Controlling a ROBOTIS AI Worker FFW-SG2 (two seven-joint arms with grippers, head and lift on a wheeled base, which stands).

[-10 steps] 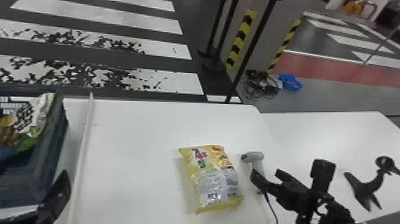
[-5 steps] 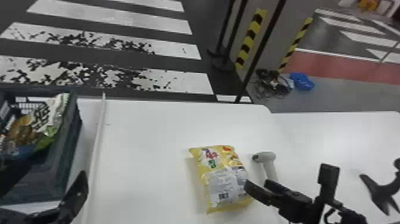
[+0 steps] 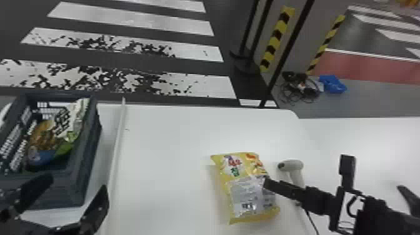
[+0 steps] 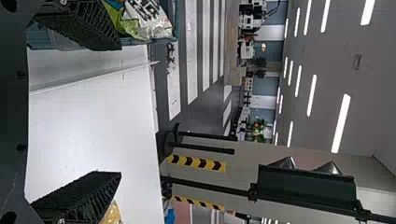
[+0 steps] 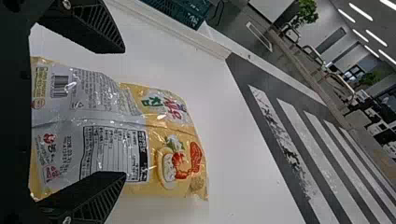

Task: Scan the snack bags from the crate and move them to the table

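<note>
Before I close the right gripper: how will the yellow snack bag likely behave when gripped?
The yellow snack bag looks puffed and creased, so it'll probably give under squeezing. Its shiny film may slip. Being a snack bag, it's likely light for its size.

The yellow snack bag bears coloured lettering and a barcode — the green-white bag, dark characters.

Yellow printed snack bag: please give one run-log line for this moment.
yellow printed snack bag: lying on white table | right fingers: open, near bag | left fingers: open, near dark plastic crate
</note>
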